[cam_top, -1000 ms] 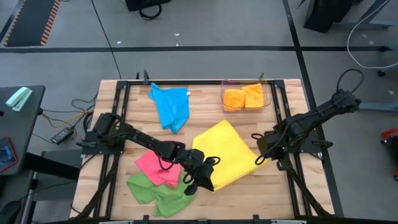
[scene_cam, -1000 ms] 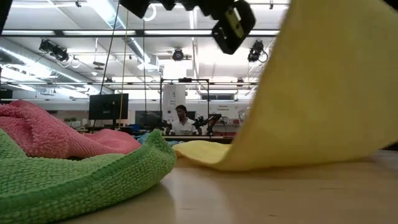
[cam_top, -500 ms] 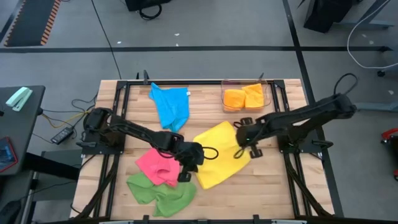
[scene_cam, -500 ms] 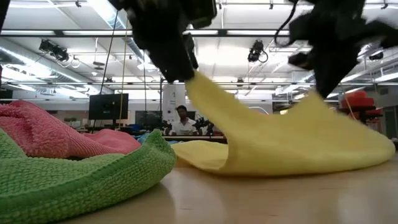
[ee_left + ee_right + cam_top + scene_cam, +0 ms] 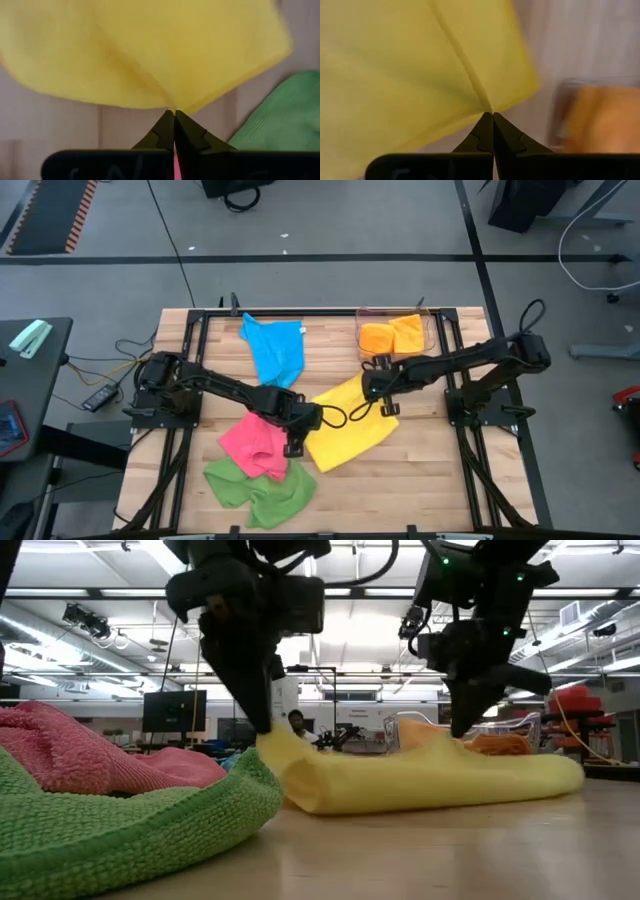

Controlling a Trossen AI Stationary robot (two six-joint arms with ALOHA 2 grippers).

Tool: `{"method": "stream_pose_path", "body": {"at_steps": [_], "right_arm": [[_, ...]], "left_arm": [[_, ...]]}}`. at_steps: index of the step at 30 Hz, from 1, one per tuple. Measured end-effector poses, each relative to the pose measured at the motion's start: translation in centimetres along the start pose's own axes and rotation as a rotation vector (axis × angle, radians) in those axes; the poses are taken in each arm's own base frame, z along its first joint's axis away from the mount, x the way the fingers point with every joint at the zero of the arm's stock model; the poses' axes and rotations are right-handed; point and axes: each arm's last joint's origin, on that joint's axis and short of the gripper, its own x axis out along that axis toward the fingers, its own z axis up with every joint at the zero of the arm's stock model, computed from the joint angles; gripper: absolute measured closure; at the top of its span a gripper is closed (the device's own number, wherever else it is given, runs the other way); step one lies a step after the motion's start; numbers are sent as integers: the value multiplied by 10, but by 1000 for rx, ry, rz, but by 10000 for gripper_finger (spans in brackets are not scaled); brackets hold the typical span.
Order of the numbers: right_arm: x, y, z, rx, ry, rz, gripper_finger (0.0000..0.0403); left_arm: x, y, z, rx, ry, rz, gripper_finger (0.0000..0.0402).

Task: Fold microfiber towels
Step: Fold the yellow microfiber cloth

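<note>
**Both grippers pinching the yellow towel at mid-table**

I have the yellow towel (image 5: 345, 430) stretched between my two grippers, lying low across the wooden table (image 5: 440, 490). Seen from above, it spreads out from the left gripper (image 5: 297, 442) toward the right gripper (image 5: 385, 408), with most of the cloth between and below them. The low view shows the towel doubled over on itself, its rolled fold (image 5: 310, 785) resting on the tabletop right under the left gripper, and the rest running flat toward the right gripper.

My left gripper is clamped shut on one corner of the yellow towel; in its wrist view the two fingertips (image 5: 167, 125) meet with the cloth (image 5: 145, 50) fanning out from the pinch. My right gripper is likewise closed tight on another corner, and its wrist view shows the fabric (image 5: 410, 65) gathered into creases at the tips (image 5: 487, 125).

Just beside the left gripper, on the side away from the right one, lies the pink towel (image 5: 255, 445), crumpled, with the green towel (image 5: 260, 488) touching it nearer the table's front edge. Beyond the left gripper, toward the far edge, the blue towel (image 5: 277, 352) lies loose. Just past the right gripper sits the clear bin (image 5: 428, 340) holding the orange towels (image 5: 392, 336). A person (image 5: 295, 735) is visible far behind the table in the low view.
</note>
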Motion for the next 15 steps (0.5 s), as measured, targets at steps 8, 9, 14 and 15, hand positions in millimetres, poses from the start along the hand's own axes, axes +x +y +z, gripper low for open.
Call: {"method": "stream_pose_path", "body": {"at_steps": [8, 9, 14, 15], "right_arm": [[3, -19, 3, -8, -43, -97, 400], [4, -22, 3, -9, -36, -106, 400], [7, -32, 1, 7, -34, -130, 400], [7, -34, 1, 13, -37, -133, 400]], "left_arm": [[-17, 9, -6, 25, 38, 93, 375], [-20, 12, -7, 30, 41, 113, 380], [-27, 24, -6, 46, 38, 196, 394], [-27, 27, -7, 51, 47, 202, 394]]}}
